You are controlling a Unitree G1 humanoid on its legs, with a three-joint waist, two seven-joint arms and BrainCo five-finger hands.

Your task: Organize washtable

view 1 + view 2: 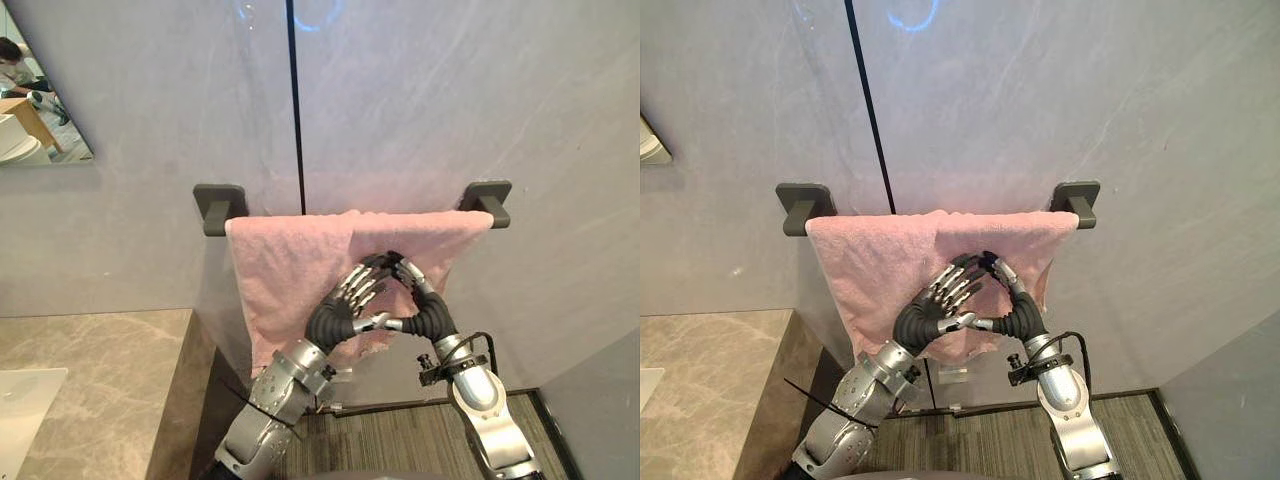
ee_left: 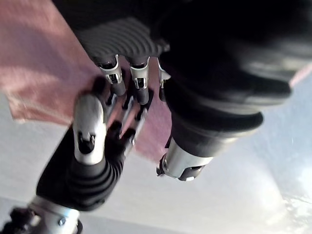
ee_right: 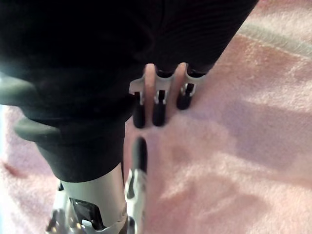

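Observation:
A pink towel (image 1: 290, 270) hangs over a bar held between two dark brackets (image 1: 220, 205) (image 1: 487, 200) on the grey wall. One side of it is folded across the front. Both my hands are raised against the towel's front, below the bar. My left hand (image 1: 340, 305) lays fairly straight fingers (image 2: 139, 80) flat on the cloth. My right hand (image 1: 428, 312) arches over from the right, and its dark fingertips (image 3: 158, 109) press on the towel (image 3: 234, 146). The two hands' fingertips and thumbs meet in the middle. Neither hand has cloth gathered in it.
A marble counter (image 1: 90, 380) lies at the lower left with a white basin edge (image 1: 25, 410) on it. A mirror corner (image 1: 30, 100) shows at the upper left. Striped carpet (image 1: 400, 440) covers the floor under the towel.

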